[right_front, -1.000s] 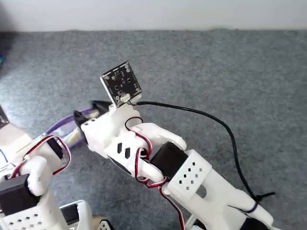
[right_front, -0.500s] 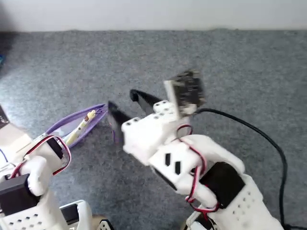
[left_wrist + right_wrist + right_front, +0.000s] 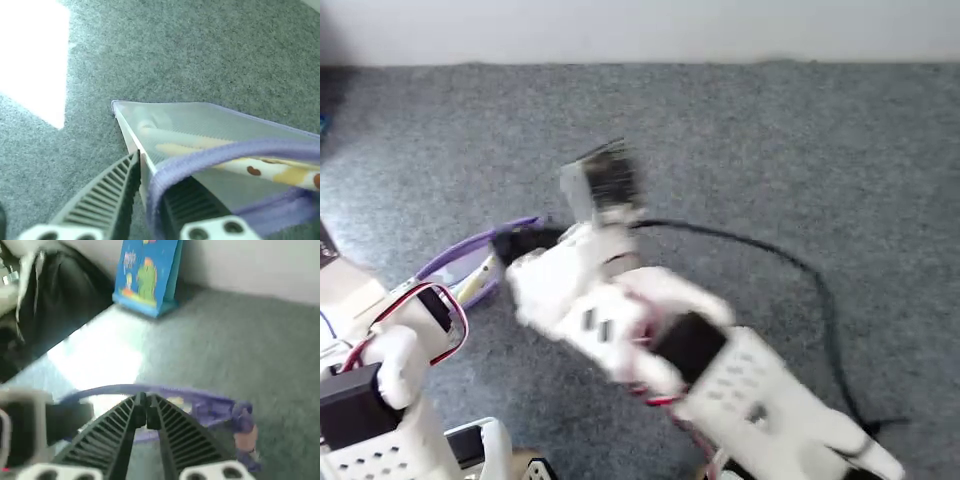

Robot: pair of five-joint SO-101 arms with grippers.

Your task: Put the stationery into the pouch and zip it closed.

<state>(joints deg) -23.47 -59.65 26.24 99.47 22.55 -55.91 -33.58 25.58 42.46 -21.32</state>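
A translucent pouch (image 3: 460, 262) with purple zipper trim lies on the grey carpet at the left. Inside it are patterned pens (image 3: 260, 170) and a pale pencil. My left gripper (image 3: 142, 160) is shut on the pouch (image 3: 200, 125) at the corner of its open edge. My right gripper (image 3: 520, 243) hovers at the pouch's far end. Its fingers are shut, with the tips (image 3: 145, 402) right at the purple rim (image 3: 200, 395). I cannot tell if they pinch it. The purple zipper pull (image 3: 243, 417) sits off to one side of the fingers.
A black cable (image 3: 770, 260) trails from the right arm across the carpet. A blue printed box (image 3: 150, 275) stands by the wall.
Half a second ago the right arm had swung right, away from the pouch, with its fingers open. It is now back at the pouch with its fingers shut. The pouch stays put.
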